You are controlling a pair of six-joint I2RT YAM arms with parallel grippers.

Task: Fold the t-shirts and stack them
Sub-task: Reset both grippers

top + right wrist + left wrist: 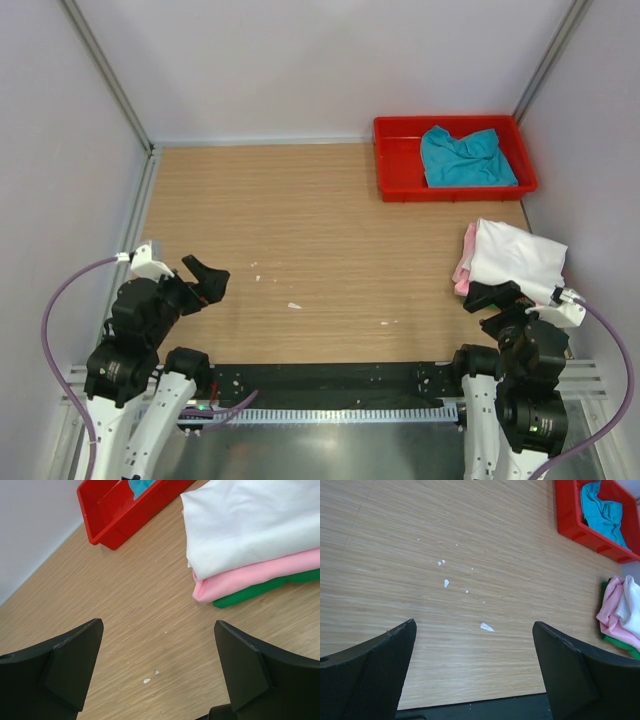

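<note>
Progress judged three of four: white t-shirt (250,525) folded atop pink t-shirt (250,577) and green t-shirt (260,591), beside right gripper (492,297). Teal t-shirt (465,157) seen crumpled in red tray (395,185). Left gripper (207,280) and right gripper spread wide, nothing held. Next called for: teal t-shirt lifted out, flattened on table (300,220).

A light wood-grain tabletop (330,230) was recorded. A red tray (450,192) was placed at its far right corner, flat on the wood. A folded stack of t-shirts (515,255) was set near the right edge, nearer than the tray and apart from it; the green t-shirt (250,594) was seen at the bottom, against the wood. Small white scraps (486,627) were scattered around the middle.
</note>
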